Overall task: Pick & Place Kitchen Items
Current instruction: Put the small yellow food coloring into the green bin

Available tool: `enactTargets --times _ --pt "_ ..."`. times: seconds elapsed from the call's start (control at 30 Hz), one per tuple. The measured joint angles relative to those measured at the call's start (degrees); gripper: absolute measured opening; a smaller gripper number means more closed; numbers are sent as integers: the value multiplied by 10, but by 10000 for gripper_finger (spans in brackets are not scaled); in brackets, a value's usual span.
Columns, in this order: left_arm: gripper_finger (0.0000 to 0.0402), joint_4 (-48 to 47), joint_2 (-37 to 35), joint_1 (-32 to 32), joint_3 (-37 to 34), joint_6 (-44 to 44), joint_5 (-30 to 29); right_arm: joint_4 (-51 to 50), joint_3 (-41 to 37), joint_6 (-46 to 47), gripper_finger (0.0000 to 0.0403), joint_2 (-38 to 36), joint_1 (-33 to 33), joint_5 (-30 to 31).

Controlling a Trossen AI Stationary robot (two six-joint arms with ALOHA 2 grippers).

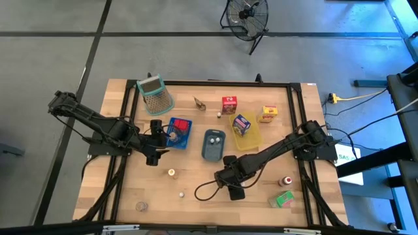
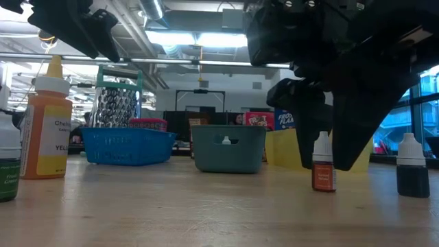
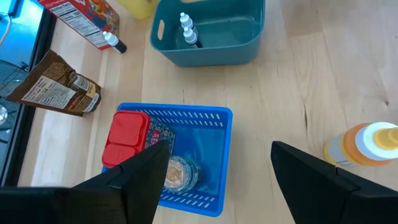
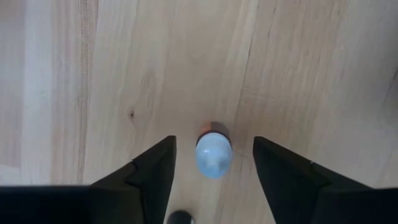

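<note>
Some items sit in trays; many wait on the desk. Right gripper (image 4: pixel 212 168) jaws released, straddling a white-capped dropper bottle (image 4: pixel 213 154); left gripper (image 3: pixel 214 180) jaws released, empty.

bare wood around small dropper bottle (image 4: pixel 213 153), pincer fingers (image 4: pixel 149 174) flanking

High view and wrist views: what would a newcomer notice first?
The right end effector points down at the table's front centre, its open fingers astride a small white-capped bottle. The left end effector hovers open above the blue tray, which holds a red box.
</note>
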Motion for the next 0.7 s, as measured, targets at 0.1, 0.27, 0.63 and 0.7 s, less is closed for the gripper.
enactTargets --times 0.1,0.27,0.63,0.7 --pt "279 0 0 0 0 -1 0 0 0 0 208 0 0 0" --pt "279 0 0 0 0 -2 0 0 0 0 197 0 0 0" --pt "279 0 0 0 0 -2 3 0 0 0 159 0 0 1" --pt "279 0 0 0 0 -2 4 1 0 0 152 4 0 0"
